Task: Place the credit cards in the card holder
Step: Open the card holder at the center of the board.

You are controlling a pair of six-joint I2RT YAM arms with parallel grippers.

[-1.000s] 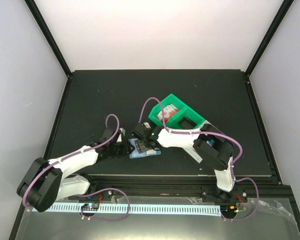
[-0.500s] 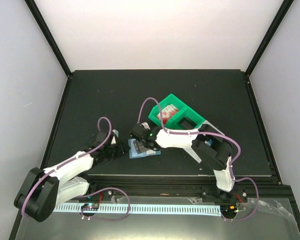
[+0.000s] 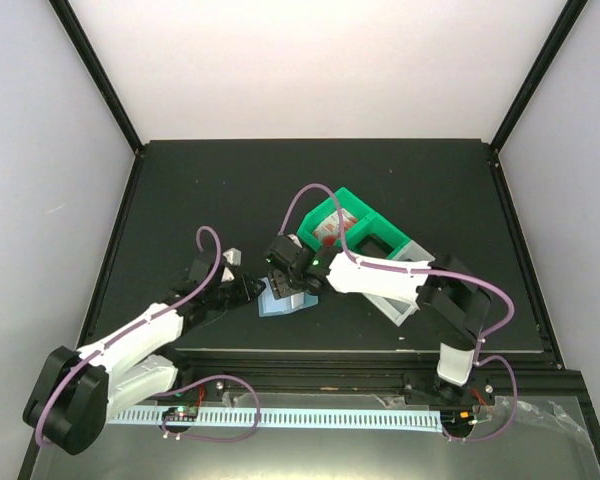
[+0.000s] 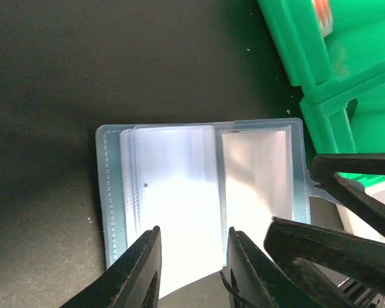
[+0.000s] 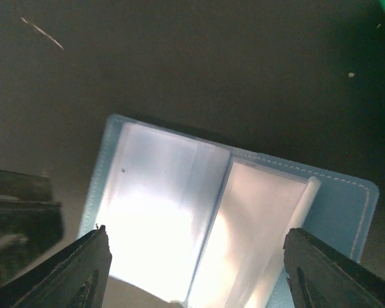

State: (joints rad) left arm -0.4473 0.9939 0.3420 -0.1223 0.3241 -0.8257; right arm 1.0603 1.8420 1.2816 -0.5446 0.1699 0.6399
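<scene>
Green bin point(image 3: 370, 215) with red-and-white contents on black table point(image 3: 200, 190)

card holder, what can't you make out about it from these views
- Wrist views: glare whitens the card holder sleeves, so any credit cards inside cannot be told.
- Right wrist: its lower edge runs off the frame bottom.
- Top external: left tool and right tool cover most of it.
- Left wrist: green bin contents blurred, cut by the top edge.

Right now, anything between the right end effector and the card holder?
Nothing visible. The card holder lies open directly under the right end effector, whose fingers stand wide apart above it. The left end effector is at the holder's edge, off to one side, not in between.
</scene>
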